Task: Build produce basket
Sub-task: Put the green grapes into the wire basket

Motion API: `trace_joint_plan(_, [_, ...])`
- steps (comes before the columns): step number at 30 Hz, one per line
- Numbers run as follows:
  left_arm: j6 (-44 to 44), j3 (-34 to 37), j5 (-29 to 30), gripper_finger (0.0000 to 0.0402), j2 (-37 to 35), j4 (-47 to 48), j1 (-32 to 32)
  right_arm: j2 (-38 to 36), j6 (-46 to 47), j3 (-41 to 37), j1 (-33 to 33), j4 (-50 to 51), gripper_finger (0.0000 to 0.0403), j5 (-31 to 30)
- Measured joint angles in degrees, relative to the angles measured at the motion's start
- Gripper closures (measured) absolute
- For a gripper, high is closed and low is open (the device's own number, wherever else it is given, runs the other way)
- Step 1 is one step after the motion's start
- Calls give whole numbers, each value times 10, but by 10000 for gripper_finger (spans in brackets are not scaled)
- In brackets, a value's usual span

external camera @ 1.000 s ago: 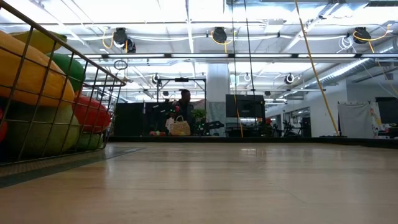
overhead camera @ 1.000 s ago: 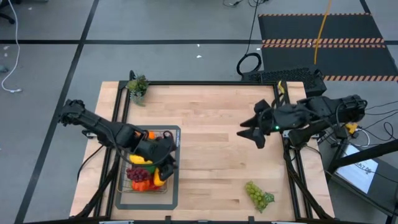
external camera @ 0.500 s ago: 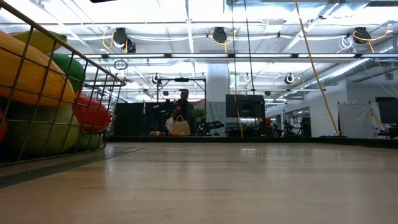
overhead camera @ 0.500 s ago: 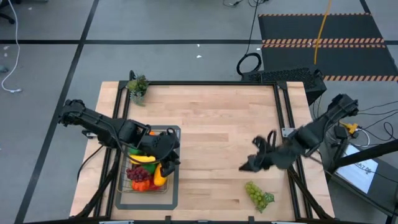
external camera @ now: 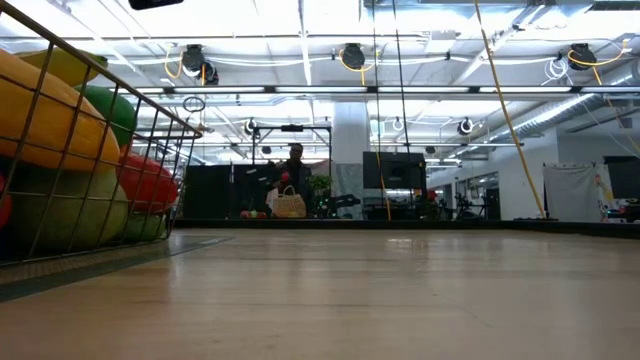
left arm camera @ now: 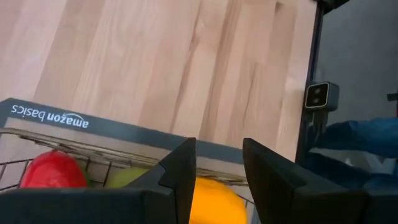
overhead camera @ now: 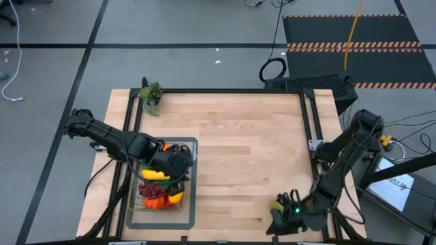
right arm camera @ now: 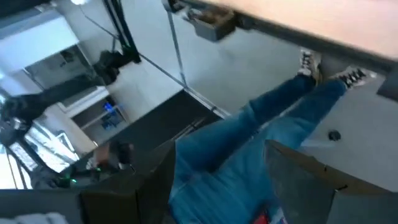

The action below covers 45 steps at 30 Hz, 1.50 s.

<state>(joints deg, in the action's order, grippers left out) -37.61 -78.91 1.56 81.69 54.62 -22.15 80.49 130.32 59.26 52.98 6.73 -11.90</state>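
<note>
Right gripper (overhead camera: pixel 277 222): swung from mid-table down to the near edge, now over the green grapes (overhead camera: pixel 280 203) (mostly hidden).
Left gripper (overhead camera: pixel 178 178): fingers narrowed slightly above the basket (overhead camera: pixel 187 204).

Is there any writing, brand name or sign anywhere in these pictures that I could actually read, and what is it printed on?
"amazon basics", white letters seen upside down in the left wrist view, on the edge of the grey mat under the basket.
Paper by the right arm's base in the high view: dark marks, too small to read.
Orange-striped floor strip: a pattern only, no words.
Nothing else readable.
</note>
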Motion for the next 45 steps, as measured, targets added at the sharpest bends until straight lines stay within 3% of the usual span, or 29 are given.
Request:
trace_joint_plan(13, [17, 0, 14, 270, 0, 10, -4, 82, 11, 8, 3, -17, 165, 5])
trace_joint_plan(22, [17, 0, 15, 270, 0, 10, -1, 85, 27, 9, -6, 66, 165, 122])
trace_joint_plan(28, [13, 0, 32, 270, 0, 8, 7, 84, 27, 9, -22, 105, 165, 147])
trace_joint_plan(36, [4, 0, 41, 270, 0, 8, 9, 84, -7, 9, -31, 187, 165, 266])
trace_joint_plan(45, [-6, 0, 46, 270, 0, 8, 9, 84, -35, 7, -31, 242, 165, 272])
